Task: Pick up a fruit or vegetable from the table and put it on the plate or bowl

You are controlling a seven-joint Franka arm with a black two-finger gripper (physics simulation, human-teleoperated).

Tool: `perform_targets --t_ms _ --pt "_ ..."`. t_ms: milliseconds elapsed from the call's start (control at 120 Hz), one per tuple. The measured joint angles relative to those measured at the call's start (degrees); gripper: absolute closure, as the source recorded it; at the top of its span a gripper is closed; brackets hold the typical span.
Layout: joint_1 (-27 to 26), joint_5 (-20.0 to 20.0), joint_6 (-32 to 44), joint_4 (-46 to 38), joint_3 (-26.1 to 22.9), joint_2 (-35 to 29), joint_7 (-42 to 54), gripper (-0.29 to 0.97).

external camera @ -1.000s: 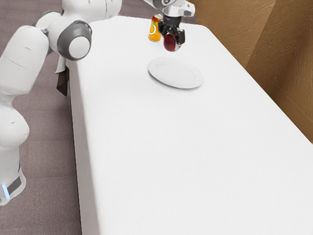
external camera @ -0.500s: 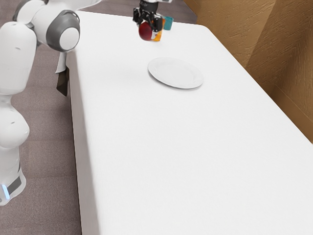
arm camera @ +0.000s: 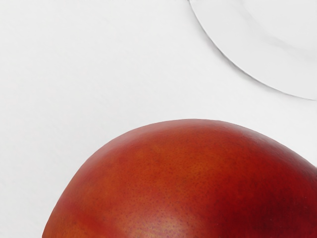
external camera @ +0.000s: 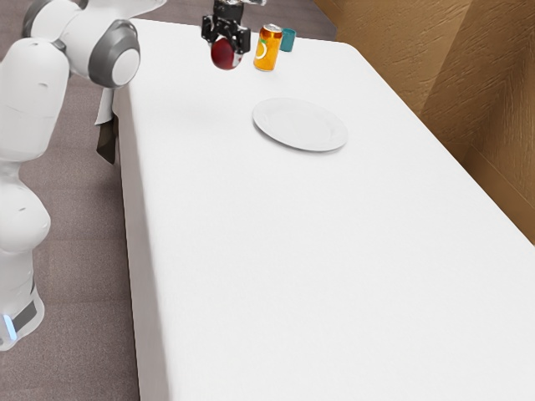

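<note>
A dark red round fruit (external camera: 223,53) hangs above the white table near its far end, held in my black gripper (external camera: 224,50), whose fingers close on it from both sides. In the wrist view the red fruit (arm camera: 188,183) bulges large just under my hand. The white plate (external camera: 300,124) lies flat on the table, to the exterior view's right of the gripper and nearer the camera. Part of the plate's rim (arm camera: 257,44) shows beyond the fruit in the wrist view.
An orange soda can (external camera: 267,47) stands just to the exterior view's right of the gripper, with a small teal cup (external camera: 288,39) behind it. The table's edge (external camera: 125,167) drops off at the exterior view's left. A brown wall (external camera: 451,67) rises at the right.
My gripper has carried the red fruit toward the exterior view's left and higher, from over the plate's far rim, past the can, away from the plate.
</note>
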Motion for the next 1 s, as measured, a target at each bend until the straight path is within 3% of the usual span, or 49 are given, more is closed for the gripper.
perform_targets --t_ms 283,750,1000 --pt "-0.06 -2.62 9.05 0.49 -7.69 4.99 1.36 0.46" --pt "0.05 -3.44 30.26 3.86 -13.18 14.43 1.13 0.44" --pt "0.75 -3.35 37.43 4.70 -14.53 17.79 0.01 0.44"
